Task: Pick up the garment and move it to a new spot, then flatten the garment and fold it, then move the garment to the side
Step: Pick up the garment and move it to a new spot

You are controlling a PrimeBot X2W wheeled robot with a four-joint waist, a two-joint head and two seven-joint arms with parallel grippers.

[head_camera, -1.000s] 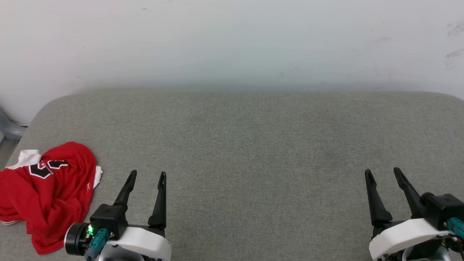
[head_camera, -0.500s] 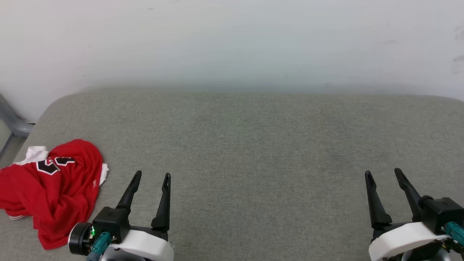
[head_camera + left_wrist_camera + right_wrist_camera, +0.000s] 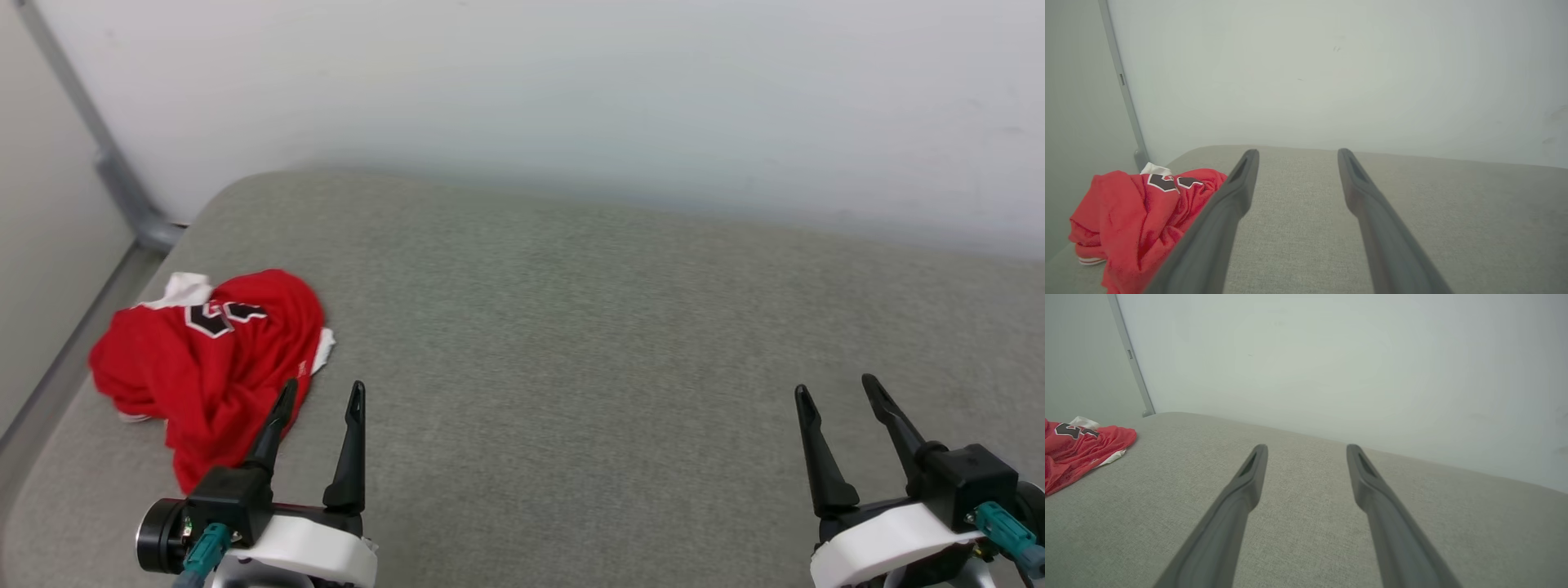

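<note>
The garment [image 3: 208,359] is a red shirt with white sleeve parts and black, white-edged lettering, lying crumpled at the left end of the grey cushioned surface [image 3: 571,327]. It also shows in the left wrist view as the garment [image 3: 1135,212] and far left in the right wrist view as the garment [image 3: 1073,449]. My left gripper [image 3: 323,390] is open just right of the heap, its left finger crossing the red cloth's edge in view, nothing between its jaws [image 3: 1294,155]. My right gripper [image 3: 836,385] stands open over bare cushion at the lower right [image 3: 1306,449].
A pale wall [image 3: 571,98] runs behind the cushion. A grey metal post [image 3: 106,163] stands at the back left corner, with a lighter wall panel [image 3: 41,229] left of it. The cushion's left edge lies close beside the garment.
The whole head picture has shifted: the camera has turned left, bringing the garment and the corner post further into view. Both grippers stay open and hold their places low in the picture.
</note>
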